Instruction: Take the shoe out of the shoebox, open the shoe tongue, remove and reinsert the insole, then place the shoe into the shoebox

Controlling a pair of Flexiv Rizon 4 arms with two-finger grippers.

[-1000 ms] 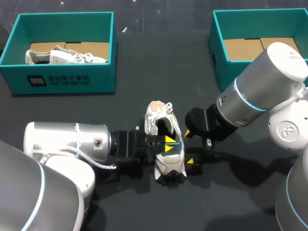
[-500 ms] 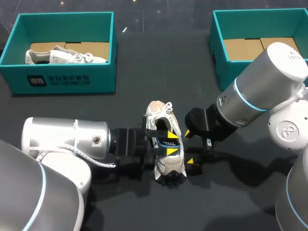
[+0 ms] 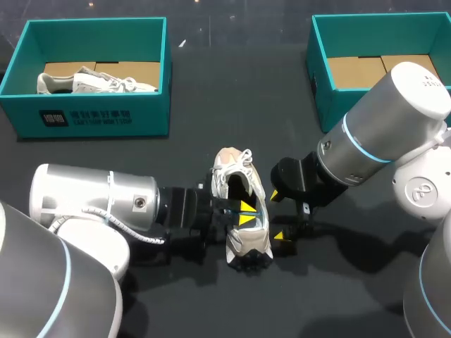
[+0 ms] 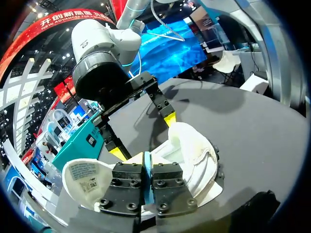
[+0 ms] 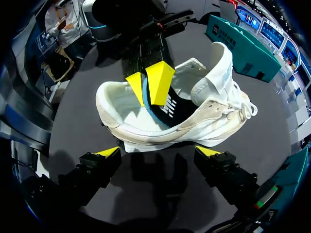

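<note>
A white sneaker (image 3: 239,211) lies on the dark table, heel toward me. My left gripper (image 3: 244,212) comes in from the left into the shoe's opening and is shut on the insole (image 5: 165,107), a black one with a blue edge. In the right wrist view its yellow tips (image 5: 149,82) pinch that edge above the heel of the sneaker (image 5: 194,121). In the left wrist view the blue edge (image 4: 146,165) runs between the closed fingers (image 4: 167,187). My right gripper (image 3: 279,215) stands open beside the shoe's right flank, its tips (image 5: 109,153) apart and touching nothing.
A teal shoebox (image 3: 95,116) at the back left holds another white shoe (image 3: 95,81). A second teal shoebox (image 3: 320,77) at the back right shows only its cardboard floor. Bare table lies between the boxes and in front of the shoe.
My left gripper's fingers spread apart inside the shoe half a second ago and have closed again on the insole's edge. The right arm and the shoe have stayed put.
</note>
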